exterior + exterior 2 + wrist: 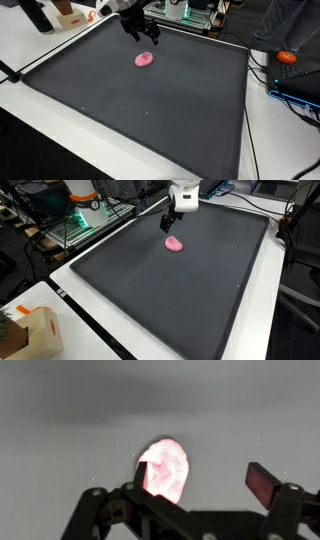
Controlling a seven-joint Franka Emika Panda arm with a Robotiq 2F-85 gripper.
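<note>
Pink lump (163, 468) is lying below, between the spread-open fingers (263, 484); judging it soft, light, squashable; gripping gently across its narrow width is looking safest.

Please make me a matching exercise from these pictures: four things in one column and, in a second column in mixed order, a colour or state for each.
Column one:
1. gripper
2. small lump
3. mat
4. cardboard box

Column two:
A. black, wide and flat
B. brown, standing off the mat
C. open, close to the small lump
D. pink, lying on the mat

Pairs: 1-C, 2-D, 3-A, 4-B
</note>
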